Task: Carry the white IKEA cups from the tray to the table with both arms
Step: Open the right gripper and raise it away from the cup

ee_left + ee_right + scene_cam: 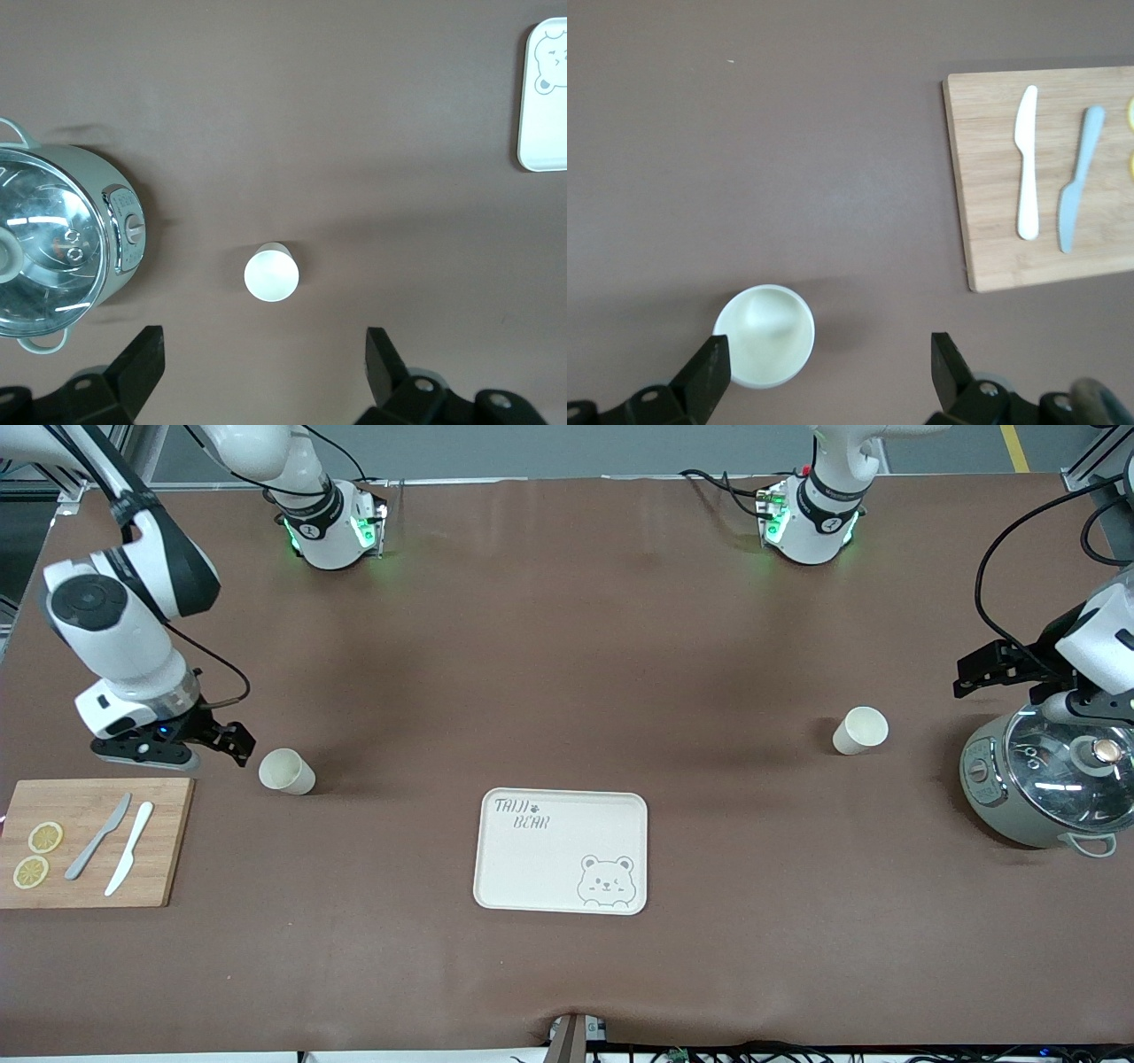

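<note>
Front view: brown table (567,646) | cream bear-printed tray (532,859) mid-table, bare | right gripper (232,744) spread beside upright white cup (286,771) near bamboo cutting board (168,806) | left gripper (974,675) spread over table beside grey-green glass-lidded pot (1001,797), second white cup (859,731) standing nearby

Table: wide table under a matte brown cover (567,646), lightly creased, filling most of the front view.
Floor: strip of grey floor (567,447) past the table's top edge.
Marking: slanted yellow floor line (1014,447).
Light: soft, even; faint shadows.
</note>
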### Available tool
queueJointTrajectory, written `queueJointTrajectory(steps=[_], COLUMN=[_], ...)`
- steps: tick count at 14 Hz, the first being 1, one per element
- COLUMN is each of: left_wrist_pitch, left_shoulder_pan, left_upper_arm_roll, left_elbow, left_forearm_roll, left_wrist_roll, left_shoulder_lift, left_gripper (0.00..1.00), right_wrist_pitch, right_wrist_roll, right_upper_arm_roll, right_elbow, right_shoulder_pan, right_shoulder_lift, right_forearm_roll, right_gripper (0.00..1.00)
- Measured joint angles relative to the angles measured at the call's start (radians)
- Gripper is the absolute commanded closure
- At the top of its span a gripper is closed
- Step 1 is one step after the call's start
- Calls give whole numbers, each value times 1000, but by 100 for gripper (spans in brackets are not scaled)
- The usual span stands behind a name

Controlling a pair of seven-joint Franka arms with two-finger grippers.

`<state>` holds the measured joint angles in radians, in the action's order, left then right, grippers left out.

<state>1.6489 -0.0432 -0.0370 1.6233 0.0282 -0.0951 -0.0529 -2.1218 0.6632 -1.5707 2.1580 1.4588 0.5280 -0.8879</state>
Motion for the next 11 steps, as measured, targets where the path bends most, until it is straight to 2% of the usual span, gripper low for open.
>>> queueJointTrajectory(steps=[4,7,9,11], left_wrist_pitch=[0,0,0,0], left_shoulder_pan=[0,-4,-5,-6], left_upper_arm_roll=[0,0,0,0], left_elbow=[-1,-2,-2,-2], left_forearm_roll=[0,0,0,0], left_wrist_roll=[0,0,0,-1], left_shoulder_lift=[0,0,-1,-1], left_gripper=[0,0,0,0], right_wrist_pitch=[306,519,564,571], right_wrist_roll=[-65,-152,-219,-312], right_upper_arm_roll=[-151,-220,-252,-271], right_elbow=[-194,-385,-462,-500], right_shoulder_pan=[7,10,46,132], right_shoulder_lift=[0,0,-10,-63], right_forearm_roll=[163,264,359,491], right_gripper=[0,0,0,0])
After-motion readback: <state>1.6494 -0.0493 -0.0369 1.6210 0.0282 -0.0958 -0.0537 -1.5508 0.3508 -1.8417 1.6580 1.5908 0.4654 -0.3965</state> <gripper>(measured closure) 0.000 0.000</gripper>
